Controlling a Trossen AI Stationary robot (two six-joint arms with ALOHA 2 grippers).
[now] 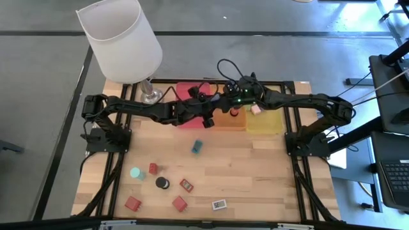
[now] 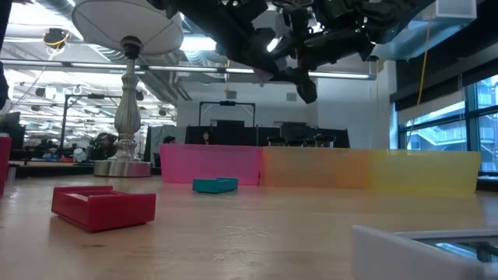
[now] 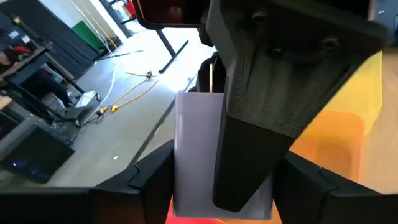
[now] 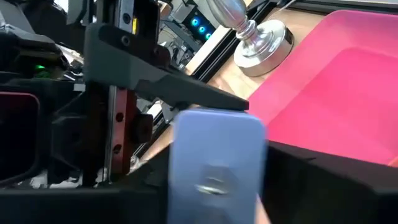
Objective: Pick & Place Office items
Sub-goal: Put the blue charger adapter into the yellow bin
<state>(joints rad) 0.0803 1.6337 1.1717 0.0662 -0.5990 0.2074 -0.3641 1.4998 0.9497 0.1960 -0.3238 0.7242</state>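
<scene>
Both grippers meet above the trays: left gripper (image 1: 209,114) and right gripper (image 1: 220,101) together clamp one lavender block (image 3: 198,149), pale, smooth, rounded at its corners. Below them sits the orange tray (image 1: 225,121); a teal block (image 1: 197,146) lies nearer the front.

Two black jointed arms, looped black cables, green LED, ribbed fingers (image 3: 261,99).

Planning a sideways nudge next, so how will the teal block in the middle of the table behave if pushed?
The teal block lies low and flat on the table, so it should slide rather than tip or roll. It looks rigid and small, probably light. The wood looks smooth, so it may skid or twist.
</scene>
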